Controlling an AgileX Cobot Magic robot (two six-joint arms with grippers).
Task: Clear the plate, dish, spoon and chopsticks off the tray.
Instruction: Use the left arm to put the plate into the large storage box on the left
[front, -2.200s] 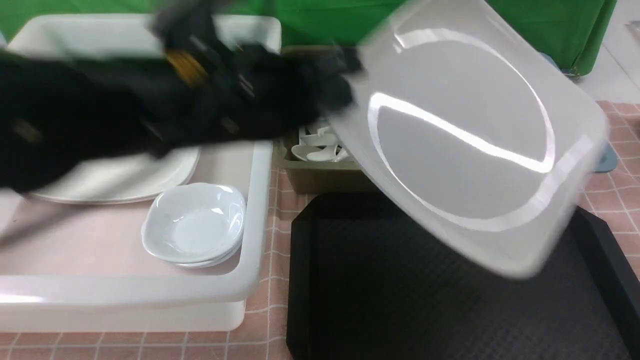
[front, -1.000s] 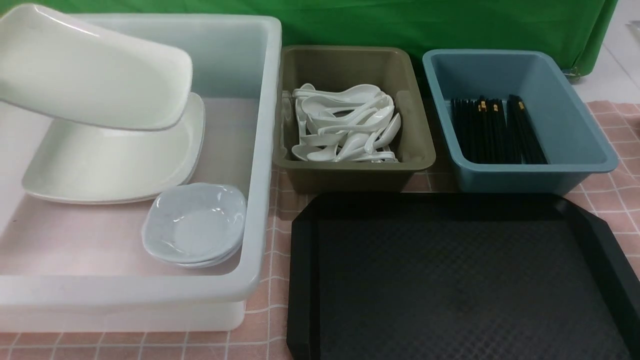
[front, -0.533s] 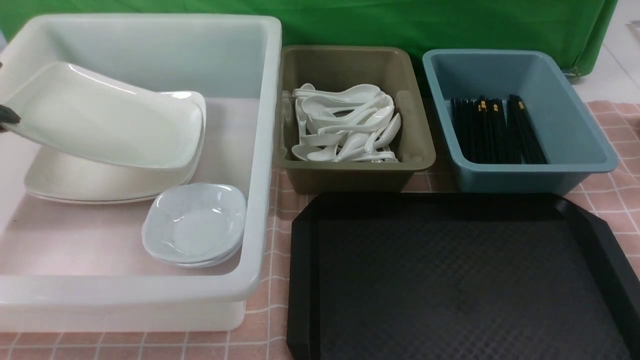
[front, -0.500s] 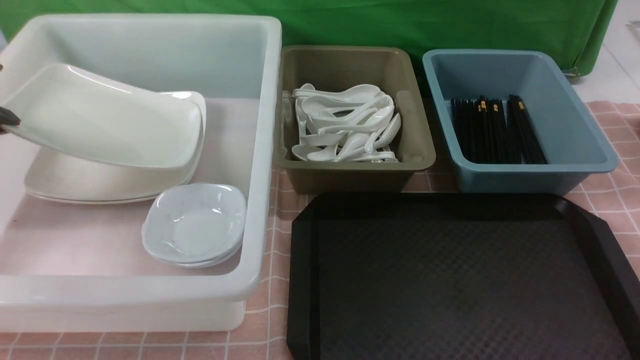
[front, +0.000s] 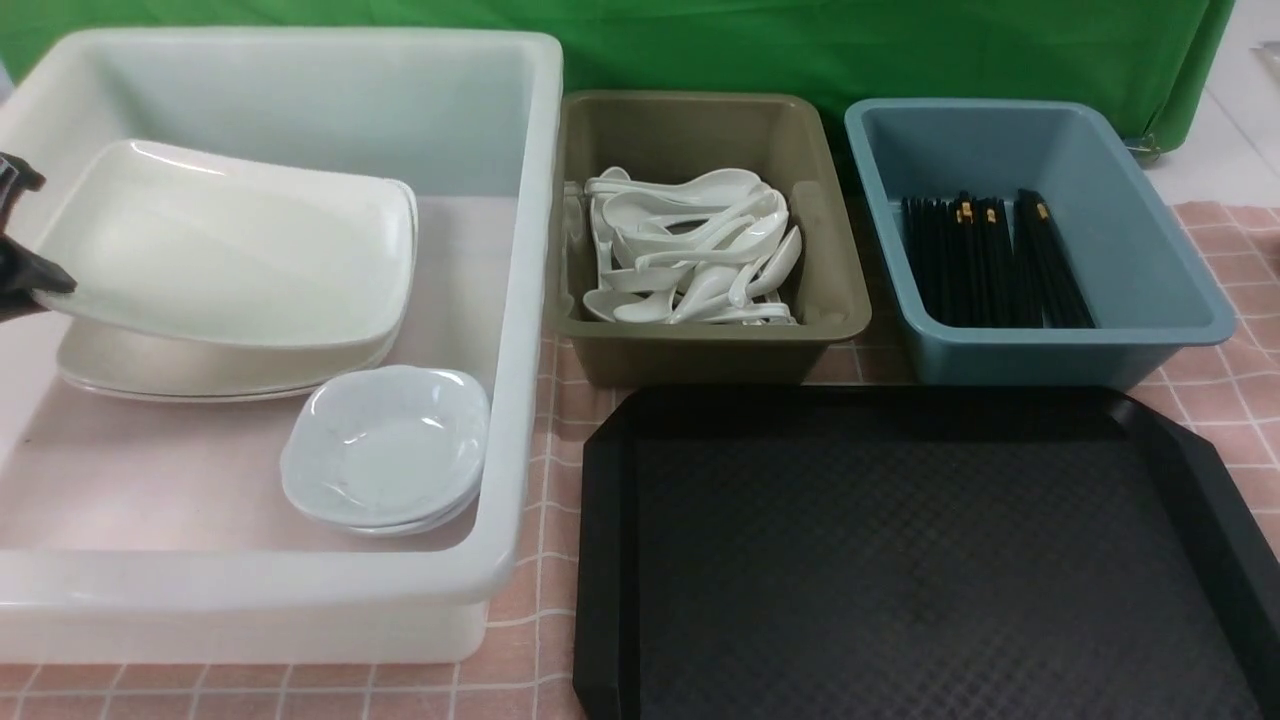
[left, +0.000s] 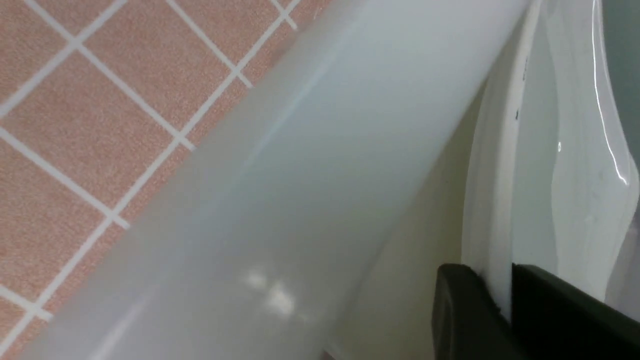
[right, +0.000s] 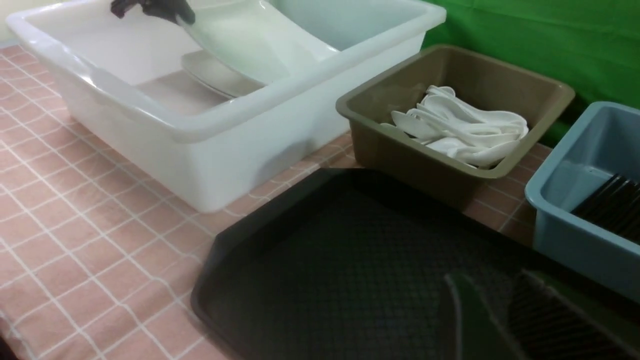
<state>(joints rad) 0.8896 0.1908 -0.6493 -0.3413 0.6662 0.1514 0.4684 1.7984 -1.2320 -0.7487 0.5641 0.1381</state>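
My left gripper (front: 35, 280) is shut on the rim of the large white square plate (front: 230, 250) and holds it tilted inside the white tub (front: 520, 330). The plate's far edge is low over a stack of like plates. In the left wrist view both fingers (left: 457, 310) clamp the plate's rim (left: 500, 200). Small white dishes (front: 385, 460) are stacked in the same tub. White spoons (front: 690, 245) lie in the olive tub. Black chopsticks (front: 990, 260) lie in the blue tub. The black tray (front: 900, 560) is bare. My right gripper (right: 497, 310) is open and empty high over the tray (right: 325, 260).
The olive tub (front: 830, 260) and blue tub (front: 1150, 260) stand side by side behind the tray. The white tub (right: 240, 125) takes up the left side. A pink checked cloth (front: 545, 620) covers the table, and a green backdrop hangs behind.
The plate was carried from above the tray leftward into the white tub and has come down, flatter, onto the stack. My left gripper's fingers now show at the left edge.
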